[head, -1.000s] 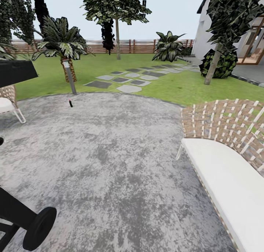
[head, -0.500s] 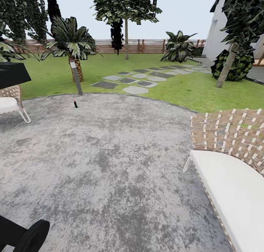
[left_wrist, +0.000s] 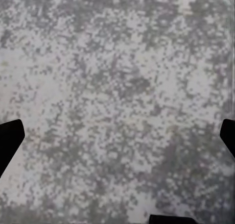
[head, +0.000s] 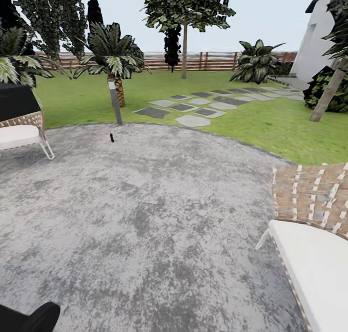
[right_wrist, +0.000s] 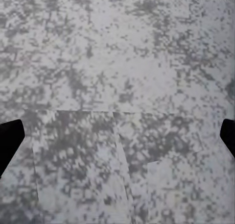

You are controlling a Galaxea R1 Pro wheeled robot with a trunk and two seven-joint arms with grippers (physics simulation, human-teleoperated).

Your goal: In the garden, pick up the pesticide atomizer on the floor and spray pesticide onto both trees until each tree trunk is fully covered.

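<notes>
One small dark atomizer [head: 111,137] with a pink cap stands upright on the grey paving, far ahead of both grippers, which hang spread wide and empty over the ground. It looks light and rigid; I'd grip its slim body mid-height.

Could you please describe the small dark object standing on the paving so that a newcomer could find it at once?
Start at the short palm at the lawn's edge, then the grey post before it. On the grey paving nearby stands a tiny black bottle, upright, with a pink top.
</notes>
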